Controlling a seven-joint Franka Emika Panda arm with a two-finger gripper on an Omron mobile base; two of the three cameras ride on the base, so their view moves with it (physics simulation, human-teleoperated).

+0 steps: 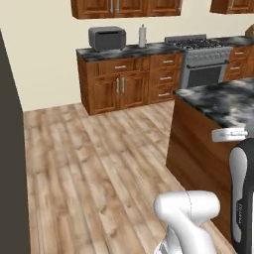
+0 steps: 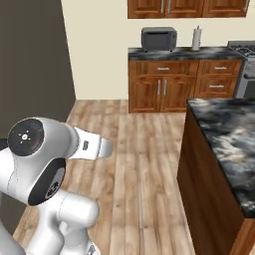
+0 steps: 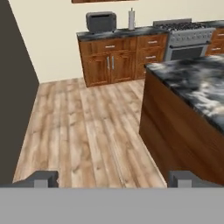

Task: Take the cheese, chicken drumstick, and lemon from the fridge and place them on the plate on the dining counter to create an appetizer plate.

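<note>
No cheese, chicken drumstick, lemon or plate to be made out from here; presumably shut away inside the fridge (image 2: 30, 74), a dark grey slab at the left edge of the floor. Likely handling, as a guess: cheese firm but smooth-faced, best pinched across its flat sides; drumstick greasy, best taken at the fat end; lemon round and prone to rolling, best squeezed across the middle. All light.

Dining counter (image 3: 192, 87) standing to the right, marbled top bare along its near edge and corner. Gripper (image 3: 112, 178) with fingertips set wide apart, holding nothing, aimed over wood floor (image 1: 89, 163). Beyond, along the wall counter (image 1: 129, 51): toaster oven (image 1: 107, 37), paper towel roll (image 1: 143, 36), stove (image 1: 201, 59).
</note>
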